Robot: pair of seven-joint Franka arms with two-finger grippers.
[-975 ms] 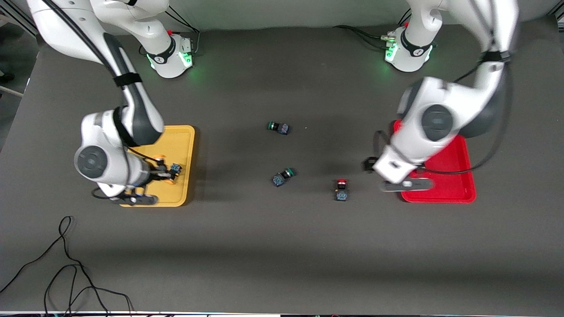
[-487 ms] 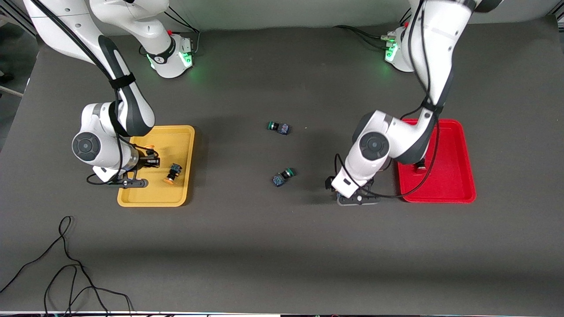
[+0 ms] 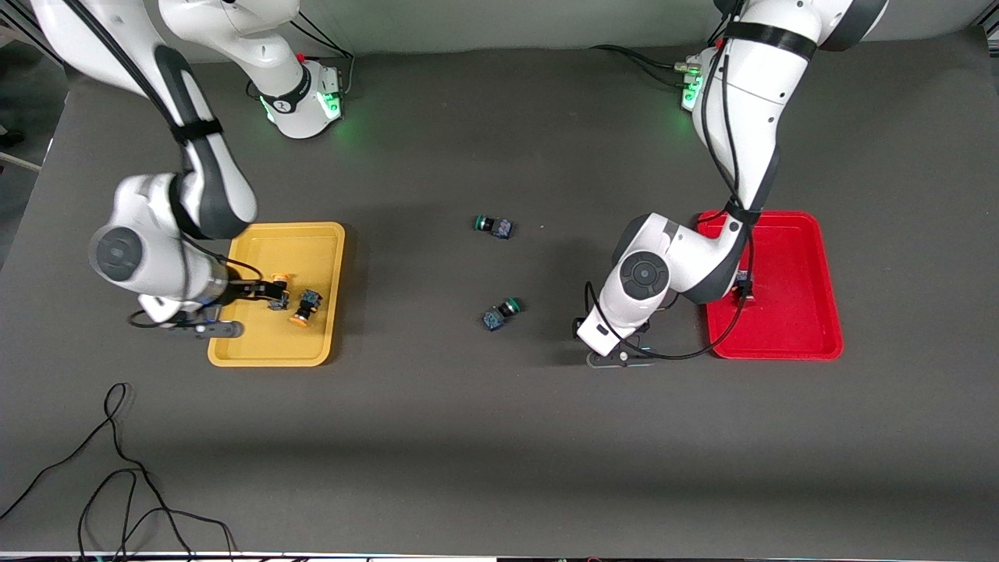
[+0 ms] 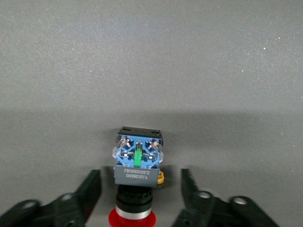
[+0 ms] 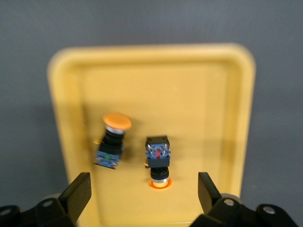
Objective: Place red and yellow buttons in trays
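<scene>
Now: left gripper (image 4: 137, 198) spread wide astride red button (image 4: 137, 163) on table beside red tray (image 3: 812, 343), lined up for grasp | right gripper (image 5: 139, 196) released over yellow tray (image 5: 236, 94), both yellow buttons (image 5: 111, 139) dropped in | red cap hidden by arm in front view, shown by left wrist

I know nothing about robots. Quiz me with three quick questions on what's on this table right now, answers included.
1. True or false: both orange-capped buttons lie in the yellow tray.
2. The left hand has its open fingers either side of a button on the table. Which cap colour does that button have? A green, B red, C orange.
3. How many green-capped buttons lie on the table?

Key: 1 true; 2 B; 3 two.
</scene>
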